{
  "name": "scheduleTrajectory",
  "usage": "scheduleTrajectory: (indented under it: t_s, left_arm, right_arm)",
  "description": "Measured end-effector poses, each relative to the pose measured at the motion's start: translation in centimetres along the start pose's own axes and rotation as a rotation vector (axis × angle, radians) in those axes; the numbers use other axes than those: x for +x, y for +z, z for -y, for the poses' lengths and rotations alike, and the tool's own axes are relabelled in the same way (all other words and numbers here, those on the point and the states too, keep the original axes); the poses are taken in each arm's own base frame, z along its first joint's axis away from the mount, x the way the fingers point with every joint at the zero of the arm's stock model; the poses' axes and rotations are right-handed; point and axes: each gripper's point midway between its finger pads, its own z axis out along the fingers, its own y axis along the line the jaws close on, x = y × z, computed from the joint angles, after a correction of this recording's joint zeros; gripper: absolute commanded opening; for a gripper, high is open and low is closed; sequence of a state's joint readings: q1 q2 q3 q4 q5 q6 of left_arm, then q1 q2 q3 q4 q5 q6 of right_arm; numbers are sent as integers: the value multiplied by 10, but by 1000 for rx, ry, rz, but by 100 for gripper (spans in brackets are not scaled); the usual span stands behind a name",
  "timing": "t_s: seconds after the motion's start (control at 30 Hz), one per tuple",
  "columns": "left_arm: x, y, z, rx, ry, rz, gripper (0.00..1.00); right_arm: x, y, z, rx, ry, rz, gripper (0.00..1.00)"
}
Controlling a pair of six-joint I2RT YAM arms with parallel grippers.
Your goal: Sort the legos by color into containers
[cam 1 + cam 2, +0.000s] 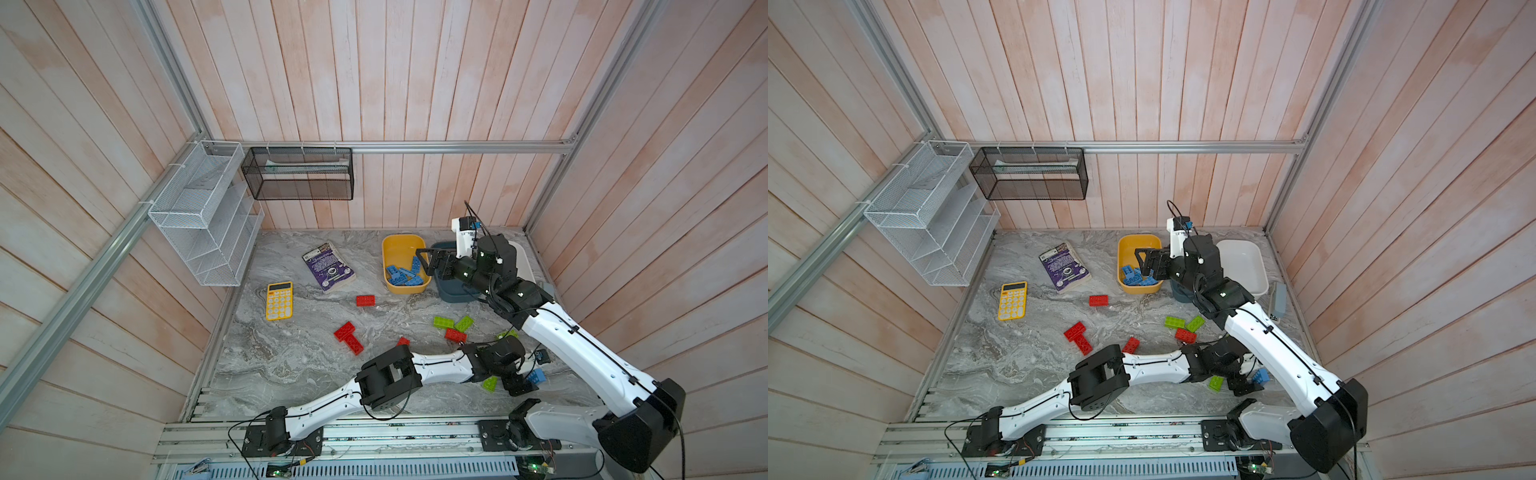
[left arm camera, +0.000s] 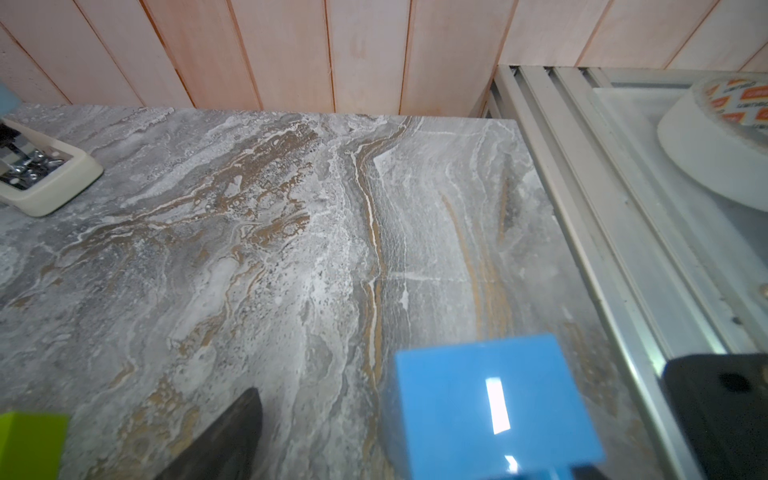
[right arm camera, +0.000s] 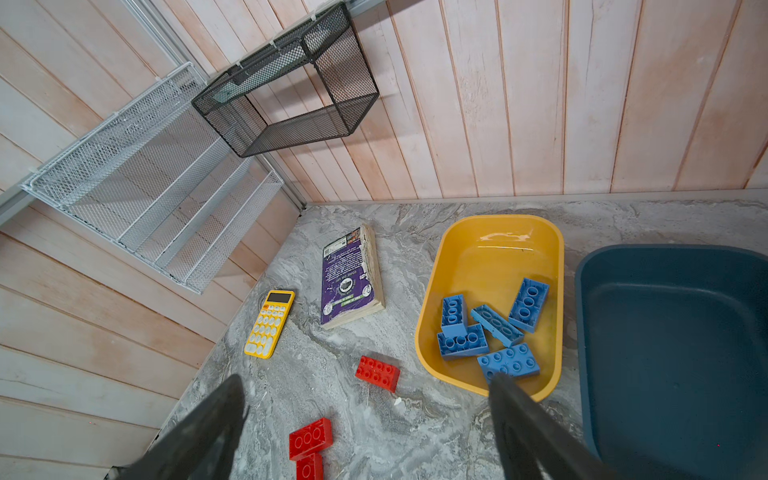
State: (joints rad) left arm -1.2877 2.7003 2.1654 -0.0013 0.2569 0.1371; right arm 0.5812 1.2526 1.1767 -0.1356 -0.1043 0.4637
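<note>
No word or number can be read with certainty. The book (image 3: 351, 278), mid-frame in the right wrist view, has a purple cover with white lines of print and a round emblem, all too small to make out. The yellow calculator (image 3: 270, 324), to its lower left, has keys whose marks are blurred. In the upper right corner of the left wrist view, a white tape roll (image 2: 715, 141) bears orange labels with pale lettering, out of focus. In a top view, right of centre, dark lettering on the right arm's white link (image 1: 462, 245) is illegible too.
</note>
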Motion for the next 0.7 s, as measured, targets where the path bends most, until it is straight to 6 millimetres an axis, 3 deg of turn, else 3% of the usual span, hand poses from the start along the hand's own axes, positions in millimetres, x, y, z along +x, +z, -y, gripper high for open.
scheduleTrajectory:
  t_s: [0.07, 0.17, 0.3, 0.57, 0.7]
  left_arm:
    - [0, 0, 0, 0, -3, 0, 78]
    - [0, 0, -1, -2, -16, 1, 62]
    - [-1, 0, -2, -5, -20, 3, 53]
    - [1, 0, -2, -9, -7, 24, 48]
    - [6, -10, -5, -33, -10, 9, 47]
  right_arm:
    - [2, 2, 1, 4, 1, -5, 91]
    - [4, 4, 3, 8, 1, -12, 91]
    - [5, 4, 3, 9, 2, -13, 91]
    - [5, 4, 4, 10, 2, -13, 91]
    - [5, 4, 6, 26, 0, -12, 91]
